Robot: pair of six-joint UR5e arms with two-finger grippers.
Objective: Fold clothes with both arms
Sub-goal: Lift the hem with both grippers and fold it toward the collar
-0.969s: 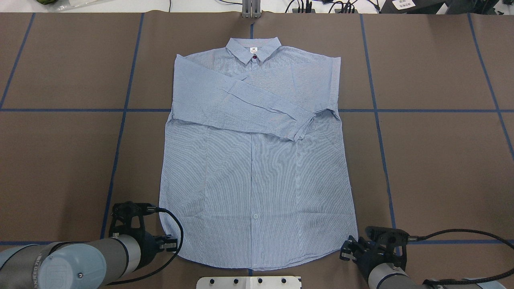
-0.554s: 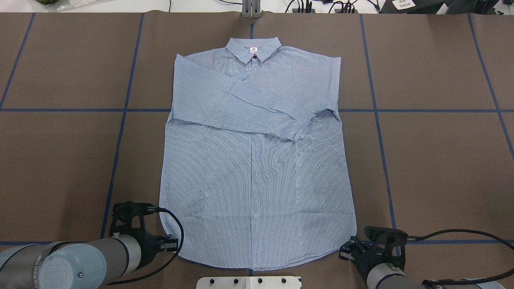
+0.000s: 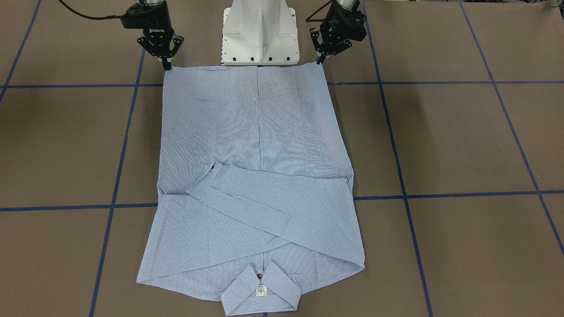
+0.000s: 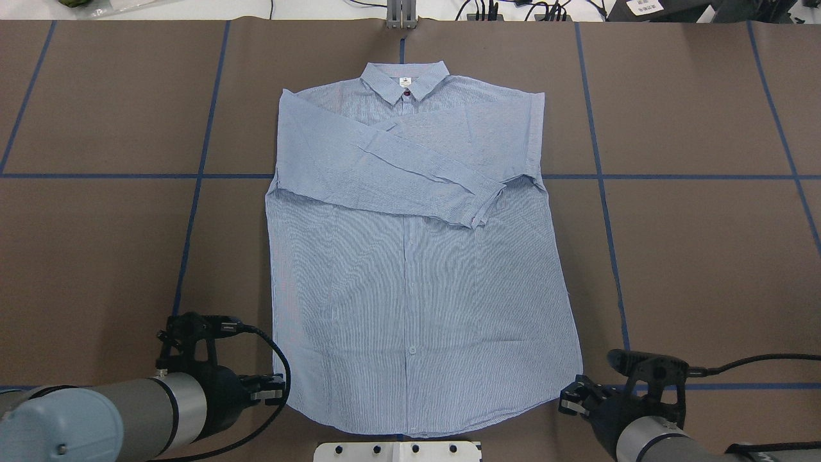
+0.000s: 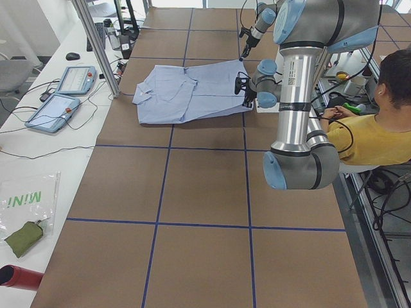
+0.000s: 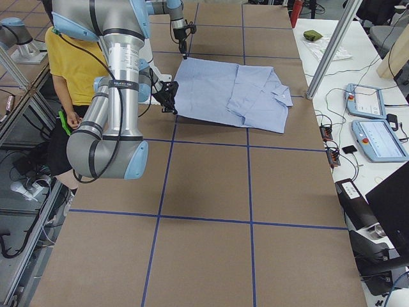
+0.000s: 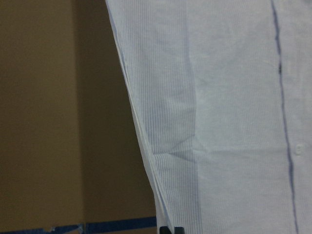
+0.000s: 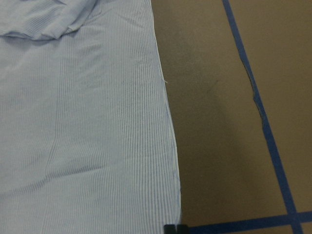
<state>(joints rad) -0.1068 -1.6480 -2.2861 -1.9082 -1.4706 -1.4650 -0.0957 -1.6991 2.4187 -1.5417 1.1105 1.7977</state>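
Cotton in pale blue stripes, the shirt [image 3: 255,132] lies flat except for its lifted hem end, front up on the brown surface [image 3: 440,132] in the front-facing view. Its collar [image 3: 260,290] is far from the robot, the sleeves [image 3: 273,193] are crossed over the chest, and the hem [image 3: 246,67] is held up by the white pedestal [image 3: 260,31]. The right claw [image 3: 166,66] sits on one hem corner and the left claw [image 3: 318,60] on the other. Their fingers are drawn together and the hem runs straight between them, so each looks pinched onto its corner. The step in hand is probably carrying the hem up to the collar. Done well, both claws would rise together, hold their spacing so the edge stays taut, pass clear over the sleeves, and set the hem square to the shoulders before releasing. The overhead view hides the fingertips behind the wrists, but it shows the hem's curve and the upper cuff [image 4: 478,215] lying off-centre. The two side views show the shirt too small to judge any grip, though they add a seated operator [image 5: 379,128] behind the robot. The left wrist view shows closed fingertips [image 7: 165,230] at the shirt's edge and a small pucker [image 7: 175,151] in the cloth. The right wrist view shows closed fingertips [image 8: 169,229] at the edge of smooth cloth, beside blue tape [image 8: 263,122].
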